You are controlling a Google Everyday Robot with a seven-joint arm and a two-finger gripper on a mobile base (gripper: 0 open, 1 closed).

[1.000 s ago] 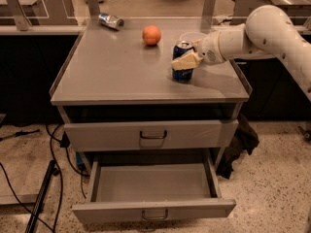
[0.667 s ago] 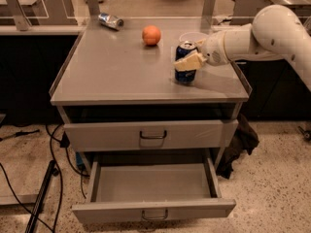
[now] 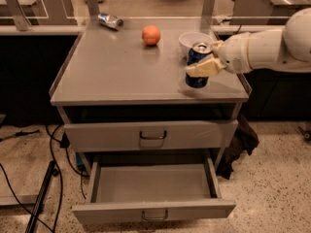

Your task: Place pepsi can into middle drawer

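Note:
The pepsi can (image 3: 196,79), dark blue with a silver top, is upright at the right front of the cabinet top (image 3: 116,72). My gripper (image 3: 198,64) reaches in from the right and is shut on the can. One pale finger (image 3: 204,68) crosses the can's front; the other is hidden behind it. The can seems to hang just above the surface, with a shadow under it. The middle drawer (image 3: 154,210), the lower of the two grey fronts, is pulled open below, and its inside holds nothing.
A white bowl (image 3: 190,40) stands just behind the can. An orange (image 3: 151,35) sits at the back middle and a silvery can (image 3: 110,20) lies at the back left. The upper drawer (image 3: 150,135) is shut. Cables (image 3: 53,144) lie on the floor at the left.
The gripper and the pepsi can have shifted to the right along the cabinet top, toward its right edge. The drawers have not moved.

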